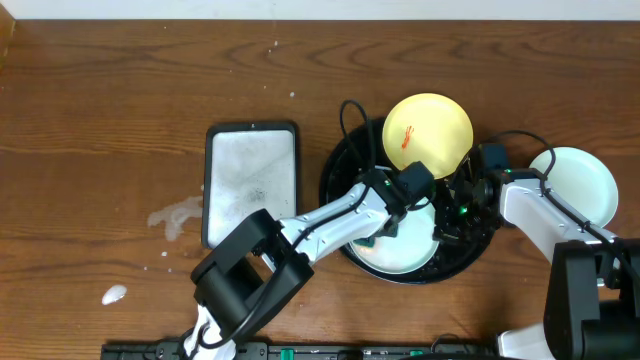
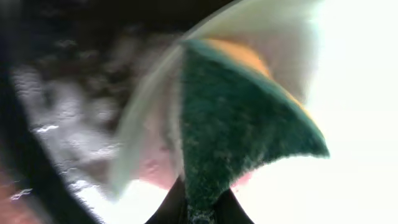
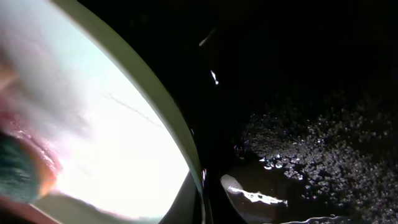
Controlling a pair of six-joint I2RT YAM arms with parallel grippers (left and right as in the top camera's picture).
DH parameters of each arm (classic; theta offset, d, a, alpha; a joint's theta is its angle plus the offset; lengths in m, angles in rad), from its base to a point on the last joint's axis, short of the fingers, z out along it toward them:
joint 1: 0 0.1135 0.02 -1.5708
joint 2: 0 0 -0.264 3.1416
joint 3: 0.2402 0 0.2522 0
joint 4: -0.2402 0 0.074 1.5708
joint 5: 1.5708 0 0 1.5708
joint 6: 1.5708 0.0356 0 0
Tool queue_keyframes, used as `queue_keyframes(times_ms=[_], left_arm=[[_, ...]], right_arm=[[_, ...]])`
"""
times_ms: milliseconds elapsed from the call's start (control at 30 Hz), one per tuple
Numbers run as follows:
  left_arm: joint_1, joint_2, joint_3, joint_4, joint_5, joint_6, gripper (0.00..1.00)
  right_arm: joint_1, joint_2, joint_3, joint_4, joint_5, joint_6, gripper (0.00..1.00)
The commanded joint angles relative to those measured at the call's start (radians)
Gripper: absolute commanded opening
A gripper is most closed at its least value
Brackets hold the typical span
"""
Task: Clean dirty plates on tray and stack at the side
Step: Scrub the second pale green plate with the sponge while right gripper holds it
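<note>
Wooden worktop, roughly one-third done: mint plate aside, outboard of right jaws (grip not discernible); second mint plate on tray under left jaws clenching sponge; smeared yellow plate beyond both, pending.

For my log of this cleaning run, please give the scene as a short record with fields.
tray: black, wet with droplets
yellow plate: at the tray's far edge, red-orange marks
mint plate in tray: under both grippers
second mint plate: on the table, right of the tray
sponge: green, against the mint plate in tray
left gripper: shut on the sponge
right gripper: at that plate's right edge, grip unclear
sponge dish: white, left of the tray
</note>
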Motion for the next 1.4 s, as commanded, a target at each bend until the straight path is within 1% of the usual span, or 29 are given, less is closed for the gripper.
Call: queue_keyframes(times_ms=[0,67,100,200,367,500,533,600,800,933,1033,1100,1233,1300,1367], left_arm=[[0.029,0.069,-0.045,0.135,0.388,0.028,0.07],[0.024,0.069,-0.045,0.221,0.532,0.019,0.07],[0.020,0.069,-0.045,0.254,0.581,0.012,0.07],[0.014,0.069,-0.045,0.286,0.677,0.005,0.07],[0.014,0.069,-0.046,0.286,0.706,0.006,0.07],[0.014,0.069,-0.047,0.237,0.699,0.030,0.07],[0.015,0.069,-0.047,0.213,0.675,0.038,0.07],[0.019,0.069,-0.046,0.146,0.576,0.041,0.08],[0.047,0.065,-0.046,-0.061,0.071,0.031,0.07],[0.071,0.051,-0.021,-0.135,-0.170,0.028,0.08],[0.075,0.039,0.032,-0.186,-0.311,0.029,0.07],[0.075,0.035,0.069,-0.194,-0.351,0.056,0.07],[0.075,0.035,0.106,-0.171,-0.340,0.066,0.07],[0.076,0.038,0.105,-0.140,-0.269,0.067,0.08],[0.076,0.042,0.101,-0.097,-0.143,0.068,0.08]], right_arm=[[-0.014,0.011,-0.003,-0.001,0.131,0.012,0.01],[-0.014,0.011,-0.003,-0.001,0.131,0.012,0.01],[-0.014,0.011,-0.003,-0.001,0.131,0.012,0.01],[-0.014,0.011,-0.003,-0.001,0.131,0.012,0.01],[-0.014,0.011,-0.003,-0.001,0.131,0.012,0.01],[-0.014,0.011,-0.003,-0.002,0.131,0.012,0.01],[-0.014,0.011,-0.003,-0.002,0.131,0.012,0.01],[-0.014,0.011,-0.003,-0.001,0.131,0.012,0.01],[-0.014,0.011,-0.003,-0.002,0.131,0.012,0.01],[-0.014,0.011,-0.003,-0.002,0.131,0.012,0.01],[-0.014,0.011,-0.003,-0.002,0.132,0.011,0.01],[-0.014,0.011,-0.003,-0.002,0.132,0.012,0.01],[-0.014,0.011,-0.003,-0.004,0.132,0.012,0.01],[-0.014,0.011,-0.003,-0.005,0.132,0.011,0.01],[-0.014,0.011,-0.003,-0.005,0.132,0.011,0.01]])
